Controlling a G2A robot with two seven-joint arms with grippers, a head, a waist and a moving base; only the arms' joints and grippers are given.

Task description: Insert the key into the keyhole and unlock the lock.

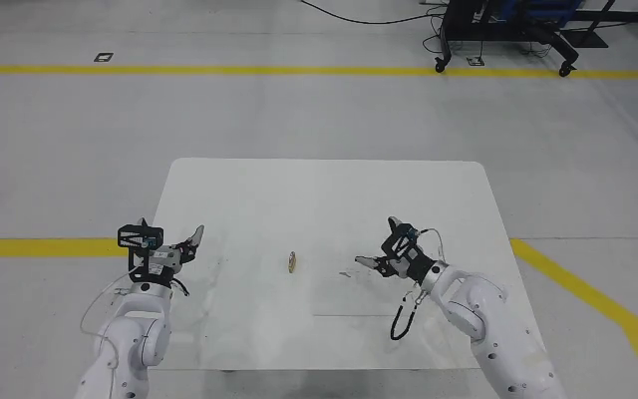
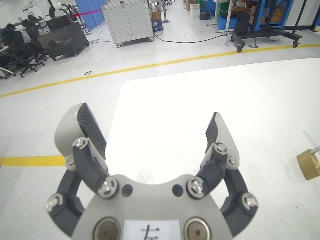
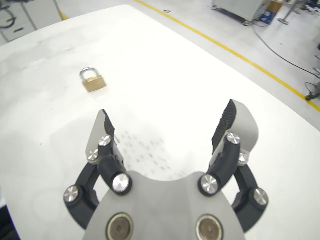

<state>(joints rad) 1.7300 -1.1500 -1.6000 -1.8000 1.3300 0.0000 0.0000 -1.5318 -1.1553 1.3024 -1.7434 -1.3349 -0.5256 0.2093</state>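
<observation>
A small brass padlock [image 1: 291,261] with a silver shackle lies near the middle of the white table [image 1: 329,190]; it also shows in the left wrist view [image 2: 308,164] and the right wrist view [image 3: 93,81]. A tiny thin object [image 1: 345,273], possibly the key, lies on the table between the padlock and my right gripper. My right gripper [image 1: 379,244] [image 3: 167,108] hovers open just right of it, holding nothing. My left gripper [image 1: 171,239] [image 2: 150,116] is open and empty over the table's left edge, well away from the padlock.
The table stands on a pale floor with yellow lines [image 1: 299,70]. A wheeled black frame [image 1: 518,35] is far behind the table. Bare tabletop lies all around the padlock.
</observation>
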